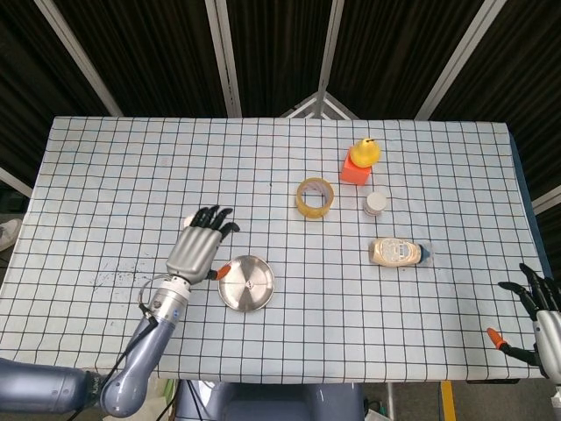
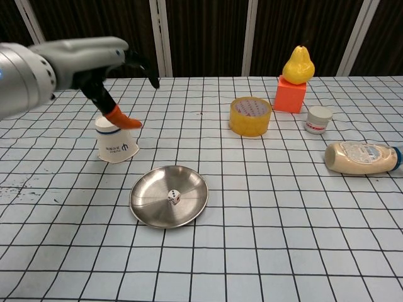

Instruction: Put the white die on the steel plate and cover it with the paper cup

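The white die [image 2: 172,197] lies in the middle of the round steel plate [image 2: 189,211], which also shows in the head view [image 1: 233,293]. Left of and behind the plate, the white paper cup [image 2: 117,142] stands upside down on the table. My left hand [image 2: 94,63] hovers above the cup with its fingers spread and holds nothing. In the head view the left hand [image 1: 197,246] hides most of the cup. My right hand [image 1: 536,309] hangs off the table's right front corner, fingers apart and empty.
A yellow tape roll [image 2: 250,115] lies behind the plate to the right. Further right are an orange block [image 2: 289,94] with a yellow pear [image 2: 298,64] on top, a small white jar [image 2: 318,119] and a lying sauce bottle [image 2: 361,157].
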`<action>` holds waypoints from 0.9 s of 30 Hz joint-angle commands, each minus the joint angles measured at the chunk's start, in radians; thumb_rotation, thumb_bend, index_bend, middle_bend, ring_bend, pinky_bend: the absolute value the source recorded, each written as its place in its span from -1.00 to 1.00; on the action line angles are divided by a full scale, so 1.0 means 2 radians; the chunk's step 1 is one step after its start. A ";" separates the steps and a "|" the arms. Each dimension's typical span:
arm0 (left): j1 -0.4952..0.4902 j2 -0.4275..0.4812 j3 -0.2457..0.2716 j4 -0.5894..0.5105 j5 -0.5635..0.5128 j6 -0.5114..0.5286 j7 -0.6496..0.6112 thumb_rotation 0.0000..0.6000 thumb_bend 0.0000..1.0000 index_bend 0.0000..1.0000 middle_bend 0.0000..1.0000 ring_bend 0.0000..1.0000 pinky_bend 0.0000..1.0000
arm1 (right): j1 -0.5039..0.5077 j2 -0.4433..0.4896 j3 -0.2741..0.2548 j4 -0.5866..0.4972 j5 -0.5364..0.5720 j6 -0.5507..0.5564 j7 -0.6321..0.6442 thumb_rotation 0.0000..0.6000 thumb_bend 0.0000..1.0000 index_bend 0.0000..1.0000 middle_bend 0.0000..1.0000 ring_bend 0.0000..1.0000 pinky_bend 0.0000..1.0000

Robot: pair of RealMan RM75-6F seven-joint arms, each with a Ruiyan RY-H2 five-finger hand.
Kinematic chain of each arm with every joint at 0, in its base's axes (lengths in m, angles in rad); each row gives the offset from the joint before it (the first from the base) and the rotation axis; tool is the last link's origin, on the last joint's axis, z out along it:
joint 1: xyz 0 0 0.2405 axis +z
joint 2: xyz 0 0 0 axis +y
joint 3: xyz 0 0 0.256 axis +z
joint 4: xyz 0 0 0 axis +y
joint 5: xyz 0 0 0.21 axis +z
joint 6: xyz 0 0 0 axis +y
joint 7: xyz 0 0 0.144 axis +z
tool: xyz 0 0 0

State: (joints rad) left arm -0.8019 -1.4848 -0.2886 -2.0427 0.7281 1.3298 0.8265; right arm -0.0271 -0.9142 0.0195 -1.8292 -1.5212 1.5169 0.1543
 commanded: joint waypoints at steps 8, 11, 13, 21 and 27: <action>0.021 0.102 -0.030 -0.046 -0.026 0.091 0.066 1.00 -0.38 -0.98 -1.00 -1.00 -1.00 | -0.001 0.003 -0.001 -0.003 -0.001 0.001 0.006 1.00 -0.53 -0.49 -0.90 -0.83 -1.00; 0.030 0.110 -0.032 -0.039 -0.046 0.097 0.057 1.00 -0.38 -0.98 -1.00 -1.00 -1.00 | -0.001 0.003 -0.002 -0.004 -0.002 0.000 0.007 1.00 -0.53 -0.49 -0.90 -0.83 -1.00; 0.034 0.112 -0.033 -0.031 -0.055 0.092 0.046 1.00 -0.38 -0.98 -1.00 -1.00 -1.00 | 0.000 0.003 -0.002 -0.005 -0.002 -0.002 0.006 1.00 -0.53 -0.49 -0.90 -0.83 -1.00; 0.027 0.097 -0.038 0.026 -0.094 0.056 0.018 1.00 -0.38 -0.89 -1.00 -1.00 -1.00 | 0.005 -0.003 -0.003 -0.002 0.004 -0.015 -0.003 1.00 -0.53 -0.49 -0.90 -0.83 -1.00; 0.013 0.060 -0.032 0.086 -0.085 0.042 0.003 1.00 -0.38 -0.70 -0.99 -1.00 -1.00 | 0.007 -0.006 -0.003 0.002 0.010 -0.023 -0.007 1.00 -0.53 -0.49 -0.90 -0.83 -1.00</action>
State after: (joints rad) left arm -0.7612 -1.3317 -0.3587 -1.9137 0.5530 1.4270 0.8475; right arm -0.0136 -0.9250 0.0134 -1.8285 -1.5044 1.4752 0.1429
